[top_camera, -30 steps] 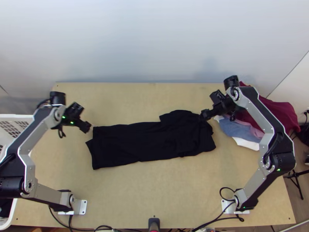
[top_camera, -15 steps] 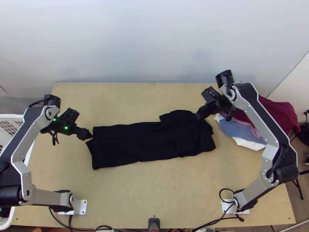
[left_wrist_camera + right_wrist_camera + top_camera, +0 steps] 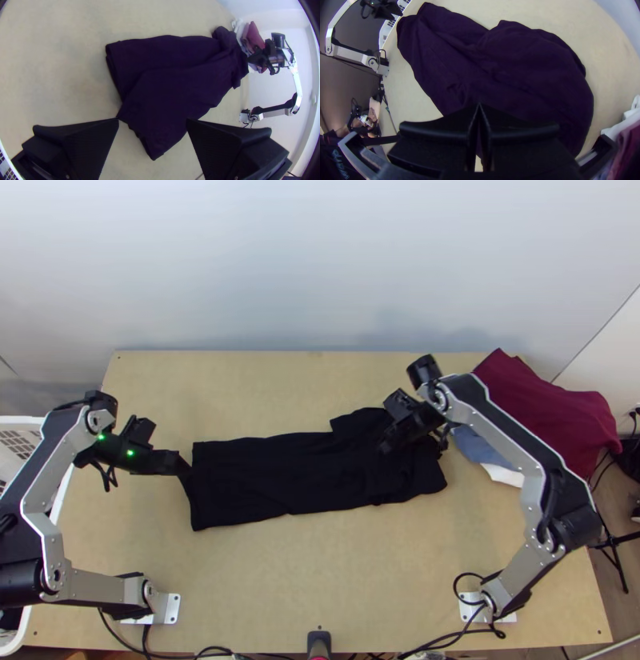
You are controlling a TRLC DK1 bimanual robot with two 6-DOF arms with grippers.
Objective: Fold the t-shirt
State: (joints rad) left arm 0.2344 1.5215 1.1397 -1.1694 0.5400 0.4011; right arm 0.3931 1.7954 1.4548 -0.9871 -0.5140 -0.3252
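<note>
My left gripper (image 3: 152, 118) has its fingers wide apart at the straighter end of the black t-shirt (image 3: 280, 476), where the layers lie uneven, so I might catch the top one alone and skew the long fold. My right gripper (image 3: 480, 105) has its fingertips together over the rumpled end – if pressed down closed like that, they could just plough ridges. The shirt stretches across mid-table (image 3: 320, 580) – near enough the garment pile (image 3: 552, 412) that a wide swing might snag it.
</note>
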